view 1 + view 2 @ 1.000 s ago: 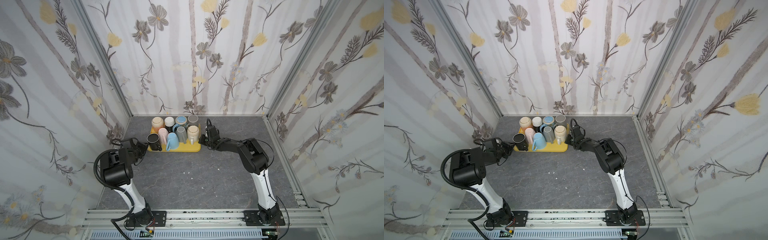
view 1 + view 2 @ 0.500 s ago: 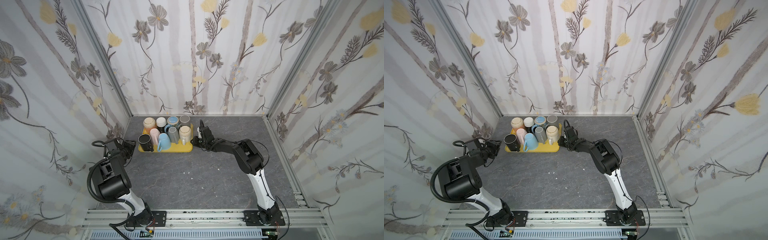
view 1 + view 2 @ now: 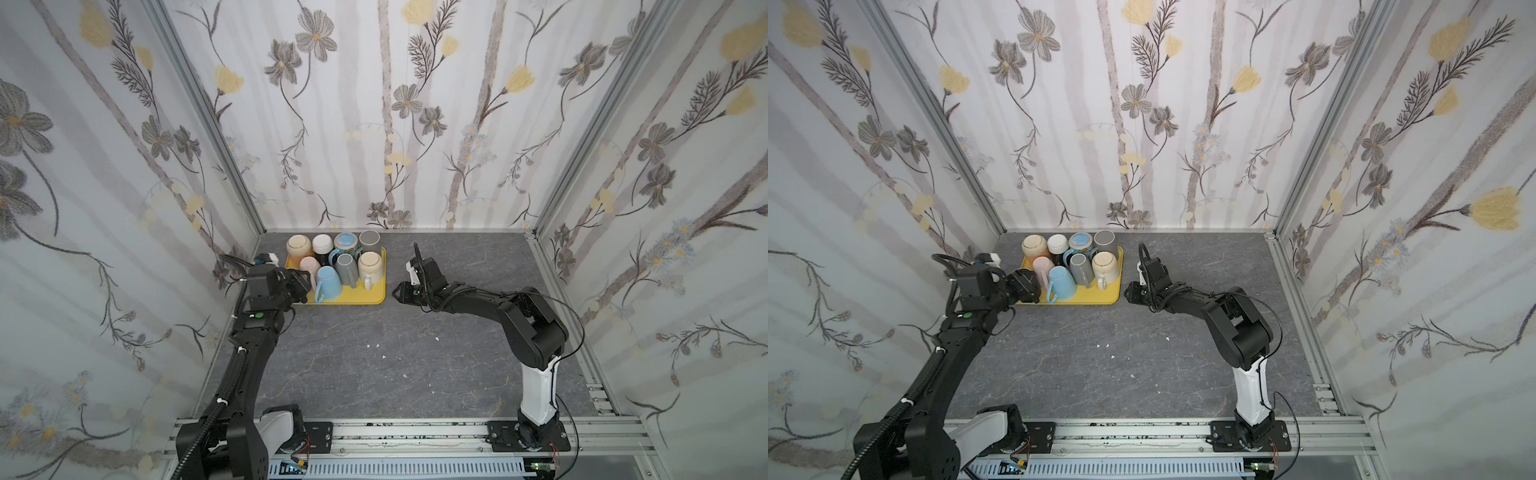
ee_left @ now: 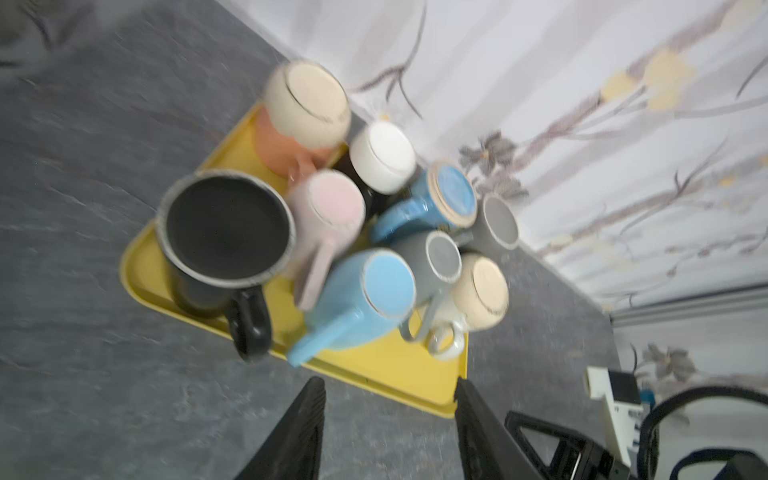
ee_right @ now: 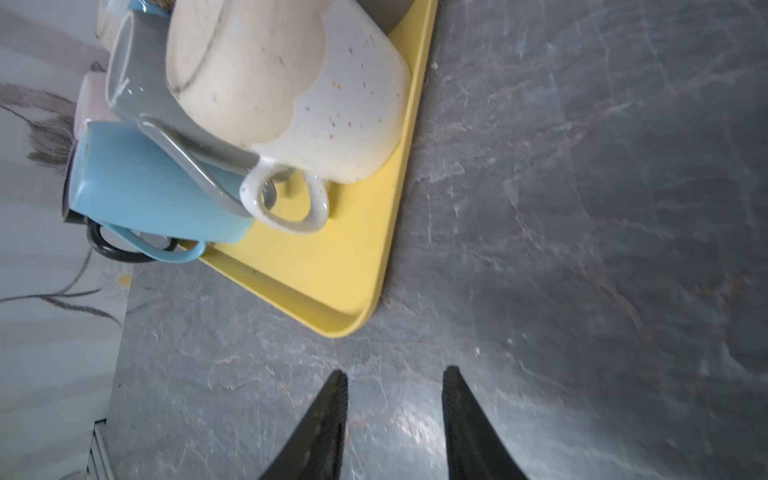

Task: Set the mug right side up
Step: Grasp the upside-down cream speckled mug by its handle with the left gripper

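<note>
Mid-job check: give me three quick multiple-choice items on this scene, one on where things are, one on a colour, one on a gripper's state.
1. Where do the mugs stand?
A. Scattered along the front edge of the table
B. Together on a tray at the back of the table, left of the middle
C. Stacked against the right wall

2. What colour is the tray?
A. Red
B. Yellow
C. Green

3. How is the right gripper?
A. Shut on a mug handle
B. Shut on the tray's edge
C. Open, holding nothing

Answers:
1. B: both top views show them grouped on the tray near the back wall.
2. B: its bare floor and rim show yellow in every view.
3. C: the right wrist view shows the fingers apart over the bare table, beside the tray.
</note>
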Tool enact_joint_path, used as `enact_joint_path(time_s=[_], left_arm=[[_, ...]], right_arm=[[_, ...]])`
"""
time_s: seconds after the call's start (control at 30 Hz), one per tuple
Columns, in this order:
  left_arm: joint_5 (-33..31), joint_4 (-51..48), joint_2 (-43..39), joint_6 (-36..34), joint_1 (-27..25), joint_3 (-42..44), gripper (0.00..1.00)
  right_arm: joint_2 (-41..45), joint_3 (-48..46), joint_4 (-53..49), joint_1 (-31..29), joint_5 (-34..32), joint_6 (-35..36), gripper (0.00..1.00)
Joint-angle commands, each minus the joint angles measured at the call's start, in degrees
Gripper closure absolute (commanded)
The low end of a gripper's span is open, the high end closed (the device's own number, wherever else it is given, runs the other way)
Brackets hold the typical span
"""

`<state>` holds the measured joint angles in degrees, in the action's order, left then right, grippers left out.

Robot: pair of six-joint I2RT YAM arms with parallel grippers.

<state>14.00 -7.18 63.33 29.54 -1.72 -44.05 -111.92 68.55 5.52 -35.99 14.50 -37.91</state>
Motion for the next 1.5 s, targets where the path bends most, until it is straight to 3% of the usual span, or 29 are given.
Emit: enact_joint_path(time_s=[0.0,0.1,0.23,0.37,0.53,0.93,1.07,1.47], left_arm=[[-10.0,-0.8,2.1,0.3,-9.7,1.0,0.52],[-13.0,0.7,8.4,0.5,-16.7,-0.5,0.52],[-13.7,4.5,17.9,0.9,-21.1,-4.0,0.53],[-13.5,5.9,27.3,1.1,-22.4,-9.7,0.53],[-19.0,3.7,36.8,0.4,-23.6,-18.1,0.59],[-22.7,3.8,48.6,-2.4,-23.7,-27.7,0.55],[-23.7,3.2,51.0,-2.8,-23.7,-29.7,0.62],[-24.4,5.1,50.2,-3.1,-23.7,-27.9,1.0]], right_arm=[[4.0,-4.8,3.9,0.0,-1.3,-1.0,0.61],[8.2,-9.8,5.3,-0.2,-2.4,-1.6,0.61],[14.3,-15.5,5.3,-0.4,-5.1,-1.5,0.61],[19.2,-19.5,4.8,-0.5,-6.9,-1.3,0.61],[23.9,-22.9,5.2,-0.4,-8.9,-1.5,0.6],[23.2,-23.8,6.8,-0.3,-8.9,-1.7,0.6],[22.7,-24.1,7.0,-0.3,-8.4,-2.2,0.6],[24.3,-27.2,7.9,-0.4,-9.0,-3.6,0.6]])
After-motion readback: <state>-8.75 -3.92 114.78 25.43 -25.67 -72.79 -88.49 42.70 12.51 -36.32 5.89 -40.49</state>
